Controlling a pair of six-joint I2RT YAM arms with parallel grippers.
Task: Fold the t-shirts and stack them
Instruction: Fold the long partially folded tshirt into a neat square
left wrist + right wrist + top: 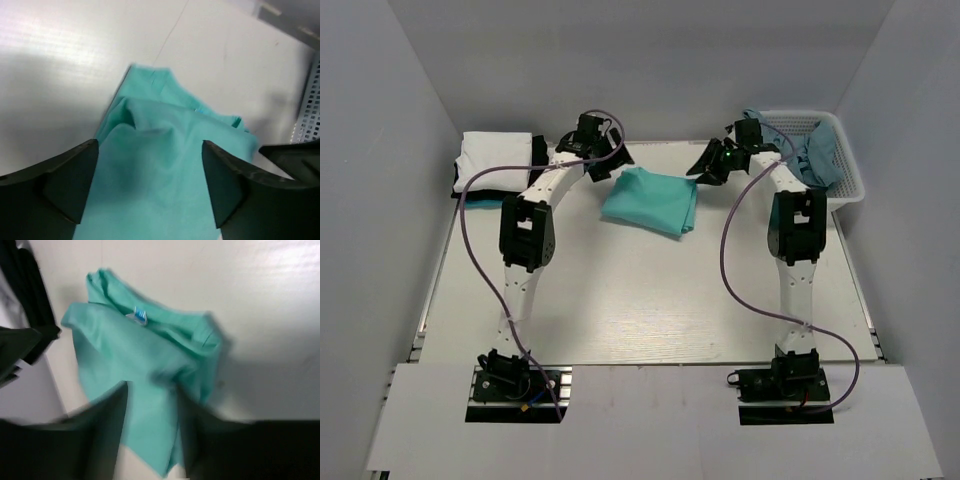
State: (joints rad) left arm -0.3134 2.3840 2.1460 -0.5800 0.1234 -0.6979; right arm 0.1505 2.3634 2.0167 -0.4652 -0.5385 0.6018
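Green t-shirt [650, 200]: laid folded at the far middle of the table [620, 290], between the two grippers.
Left gripper [150, 147]: fingers spread wide just above the shirt, nothing held.
Right gripper [152, 405]: fingers blurred, seen parted over the shirt's edge.
White t-shirt [495, 158]: stacked on a black t-shirt [539, 150], far left.
Basket [845, 170]: far right, filled with blue-grey cloth [817, 150].

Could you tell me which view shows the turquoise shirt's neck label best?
The right wrist view: the blue neck label sits exposed on the turquoise shirt. Left wrist shows perhaps a sliver; top external shows none.
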